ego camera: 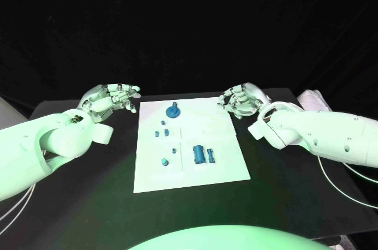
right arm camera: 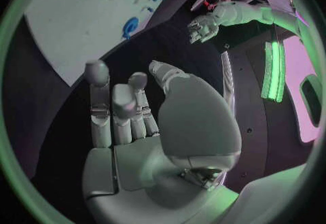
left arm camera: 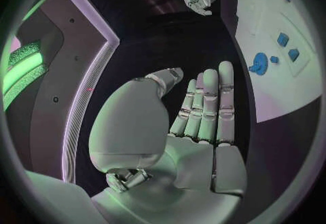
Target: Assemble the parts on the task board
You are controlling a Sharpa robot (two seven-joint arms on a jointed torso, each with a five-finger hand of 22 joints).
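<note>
— Can we read any writing or brand on the things before us?

— No; we find no lettering we can make out on the flat white rectangular task board (ego camera: 224, 162), and the marks on it are too small to tell.

— What are we looking at, then?

— The board lies smooth and matte in the middle of the black table (ego camera: 299, 195), with faint rectangular outlines on its face. On it sit the small blue parts: a round blue disc with a short stem (ego camera: 172, 111) near the far end, a pair of tiny blue blocks (ego camera: 162, 133) below it, a small blue peg (ego camera: 174, 150), a blue rounded knob (ego camera: 165, 162) near the board's left edge, and a blue blocky piece with a slim bar just beside it (ego camera: 203, 154).

— And our hands?

— Our silver left hand (ego camera: 112, 99) hangs over the bare table just off the board's far left corner, palm turned inward; in the left wrist view its fingers (left arm camera: 207, 104) lie straight and close together, the thumb apart, holding nothing. Our silver right hand (ego camera: 242, 101) hovers at the board's far right corner, its fingers (right arm camera: 116, 110) loosely bent and slightly spread, also empty. Neither hand touches a part.
</note>
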